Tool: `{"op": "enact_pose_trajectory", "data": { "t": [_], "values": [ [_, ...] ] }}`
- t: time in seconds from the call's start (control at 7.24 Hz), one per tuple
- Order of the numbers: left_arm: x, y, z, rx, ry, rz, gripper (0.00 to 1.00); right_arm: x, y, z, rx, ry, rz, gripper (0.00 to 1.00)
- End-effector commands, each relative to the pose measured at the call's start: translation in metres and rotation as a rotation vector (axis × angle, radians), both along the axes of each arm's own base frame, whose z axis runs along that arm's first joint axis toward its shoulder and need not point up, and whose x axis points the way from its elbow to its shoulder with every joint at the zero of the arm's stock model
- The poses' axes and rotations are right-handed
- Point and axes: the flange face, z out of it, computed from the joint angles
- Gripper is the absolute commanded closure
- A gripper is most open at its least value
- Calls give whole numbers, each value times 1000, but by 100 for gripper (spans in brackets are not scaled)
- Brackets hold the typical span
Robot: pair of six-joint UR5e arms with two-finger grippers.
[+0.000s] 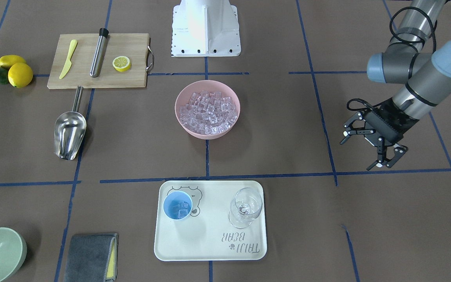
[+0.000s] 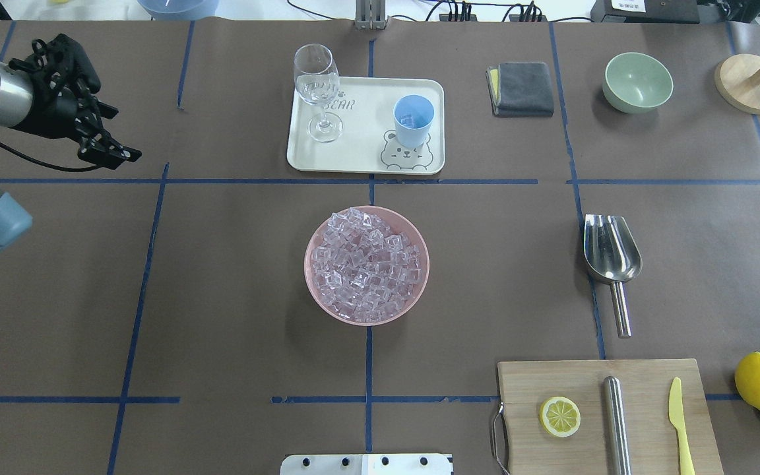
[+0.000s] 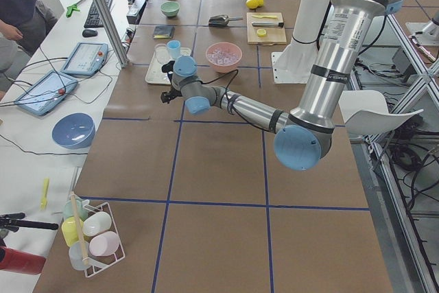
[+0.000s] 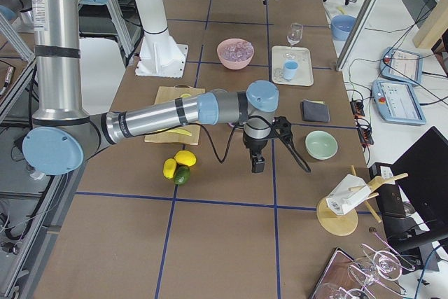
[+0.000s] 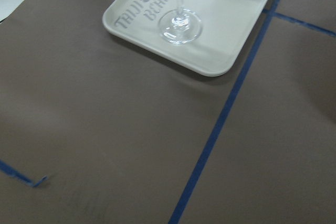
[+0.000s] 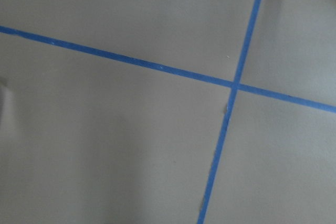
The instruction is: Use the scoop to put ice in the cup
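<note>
The ice [image 1: 208,111] fills a pink bowl [image 1: 182,117] at the table's middle. A few cubes also lie inside the light-blue cup [image 1: 177,205], which stands on a cream tray [image 1: 210,246] beside a clear wine glass [image 1: 245,207]. The steel scoop [image 1: 69,133] lies on the table with an empty trough, its handle toward the cutting board; nothing holds it. My left gripper [image 1: 360,152] hovers open and empty far to the side of the tray. My right gripper [image 4: 253,154] shows only in the exterior right view, near the green bowl; it is open.
A wooden cutting board [image 1: 131,78] carries a lemon half, a yellow knife and a steel cylinder. Two lemons and a dark green fruit [image 1: 12,70] lie beside it. A pale green bowl [image 2: 637,82], a folded grey cloth [image 2: 522,89] and a wooden stand [image 2: 749,82] sit past the scoop.
</note>
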Motion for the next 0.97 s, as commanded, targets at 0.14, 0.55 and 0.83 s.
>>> {"op": "enact_pose_trajectory", "data": {
  "t": [0.14,0.55,0.83],
  "values": [
    [-96,-9,73,-216,-134,-116,0,16,20,52,-98,3,22,0],
    [-227,-3,126,-445,-186,-317,0,15,17,55,-102,5,18,0],
    [-284,6,151,-623,-214,-405,0,16,21,58,-107,5,18,0]
  ]
}}
